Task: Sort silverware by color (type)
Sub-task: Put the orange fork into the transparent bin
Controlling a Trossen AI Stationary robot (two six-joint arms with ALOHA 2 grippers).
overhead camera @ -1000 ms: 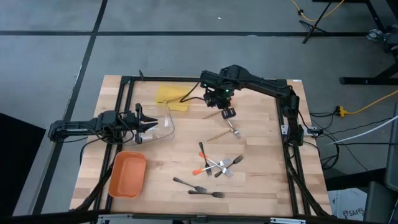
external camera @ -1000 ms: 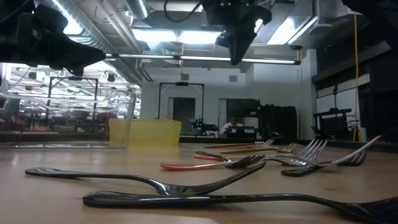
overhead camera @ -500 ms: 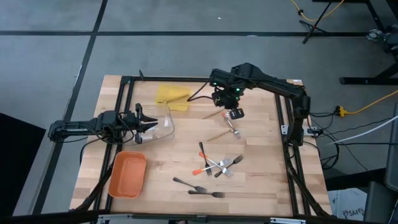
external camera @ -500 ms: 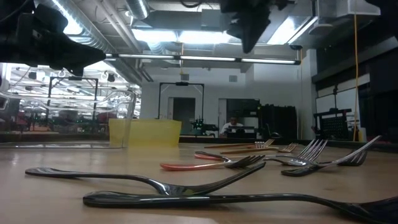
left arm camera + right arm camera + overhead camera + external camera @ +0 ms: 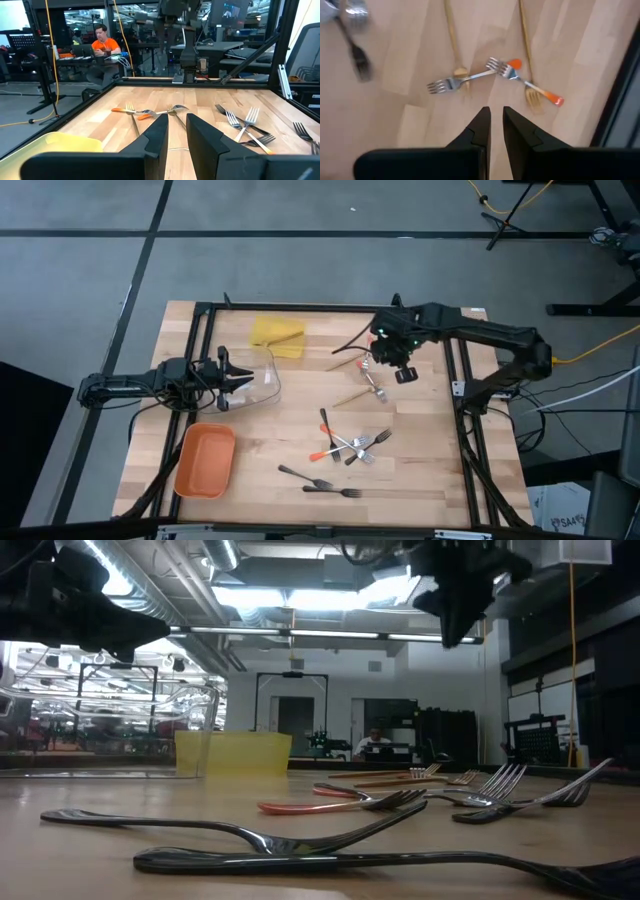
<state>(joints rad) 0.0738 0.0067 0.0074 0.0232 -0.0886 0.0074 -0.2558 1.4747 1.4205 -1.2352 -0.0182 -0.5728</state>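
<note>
- Right gripper [image 5: 404, 372] empty, fingers nearly closed, hovering far right over the counter [image 5: 420, 470].
- Two silver forks [image 5: 465, 78] and two wooden ones [image 5: 451, 35] lie just below it.
- Left gripper [image 5: 235, 381] parked by the clear tray [image 5: 268, 385], narrow gap between fingers, far less near.

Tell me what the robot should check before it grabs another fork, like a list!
1. Right gripper empty: ok, nothing between its fingers.
2. Right gripper over the silverware: ok, above the two silver forks with orange tips and two wooden forks.
3. Forks easy to pick singly: not ok, they overlap.
4. Yellow tray reachable: ok, nothing lies on it.
5. Left gripper out of the way: ok, by the clear tray.
6. Orange tray: ok, nothing in it.
</note>
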